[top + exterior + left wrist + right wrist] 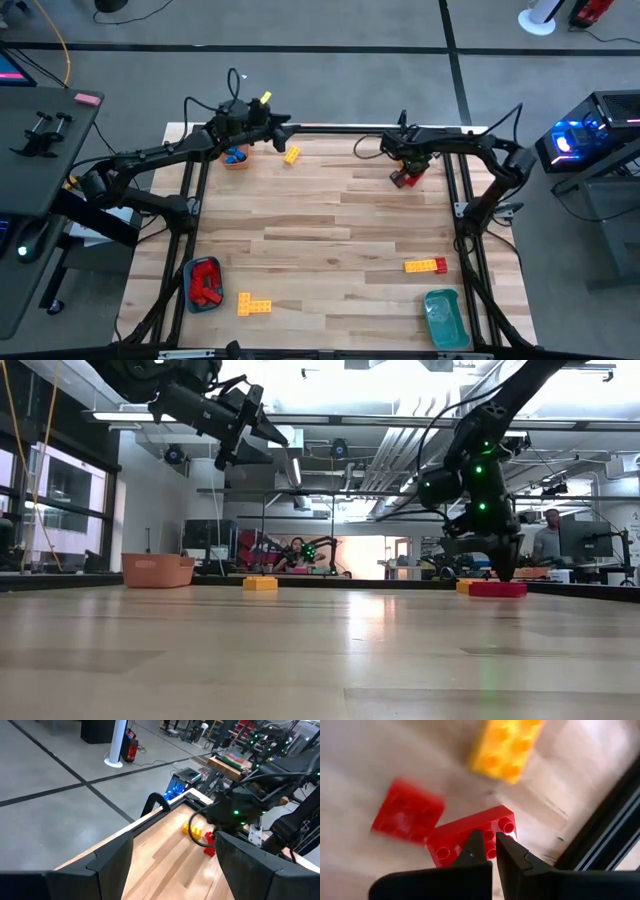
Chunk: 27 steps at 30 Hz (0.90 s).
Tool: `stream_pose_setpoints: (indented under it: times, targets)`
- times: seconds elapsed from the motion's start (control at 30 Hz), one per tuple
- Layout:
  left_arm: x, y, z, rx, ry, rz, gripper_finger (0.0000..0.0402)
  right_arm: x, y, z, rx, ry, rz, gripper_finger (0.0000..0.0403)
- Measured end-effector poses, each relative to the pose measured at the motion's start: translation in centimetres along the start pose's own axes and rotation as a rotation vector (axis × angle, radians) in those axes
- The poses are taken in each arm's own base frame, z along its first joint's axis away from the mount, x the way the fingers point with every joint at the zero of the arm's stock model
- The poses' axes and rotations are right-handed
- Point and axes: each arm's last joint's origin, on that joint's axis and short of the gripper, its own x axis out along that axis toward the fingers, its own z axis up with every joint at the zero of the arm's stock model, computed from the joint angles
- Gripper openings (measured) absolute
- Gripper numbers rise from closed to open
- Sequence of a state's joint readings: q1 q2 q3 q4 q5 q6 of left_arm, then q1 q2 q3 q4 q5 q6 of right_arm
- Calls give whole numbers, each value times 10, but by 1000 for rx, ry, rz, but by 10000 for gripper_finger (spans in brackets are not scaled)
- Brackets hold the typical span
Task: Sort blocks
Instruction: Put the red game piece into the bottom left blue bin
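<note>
The right hand point(489, 851) was down on a red block point(472, 837) at the far right of the desk point(330, 230), its fingers nearly pressed together over the studs, seemingly pinching one. A clean grip probably called for lifting straight up, clear of the loose red block point(408, 812) and yellow block point(507, 747) nearby. The left hand point(283, 122) hung spread above the far left edge, holding nothing.

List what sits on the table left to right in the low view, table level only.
Orange tray → yellow block → red block, with the right tool down on it. The left tool hangs high, above table level.
</note>
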State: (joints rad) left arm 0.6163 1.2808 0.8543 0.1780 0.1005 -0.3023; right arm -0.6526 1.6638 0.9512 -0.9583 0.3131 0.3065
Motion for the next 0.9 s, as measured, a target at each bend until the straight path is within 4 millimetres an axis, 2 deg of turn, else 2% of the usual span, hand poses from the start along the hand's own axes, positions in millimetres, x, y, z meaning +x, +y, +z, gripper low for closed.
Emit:
stream_pose_setpoints:
  times: [0.13,0.33,0.57,0.73,0.8,0.9]
  targets:
    - [0,0,-1,-1,8,3,268,-4,11,-8,-121,39,23,0]
    - [0,0,-1,-2,11,4,268,-11,34,-17,-268,50,150,0]
    - [0,0,-1,-2,11,3,268,-23,71,-20,-503,-80,391,0]
    - [0,0,-1,-2,11,3,268,-30,93,-22,-775,-219,550,0]
    - [0,0,-1,-2,11,3,268,-34,99,-23,-858,-258,566,0]
    - [0,0,-1,-1,11,3,268,-49,104,-17,-881,-310,558,0]
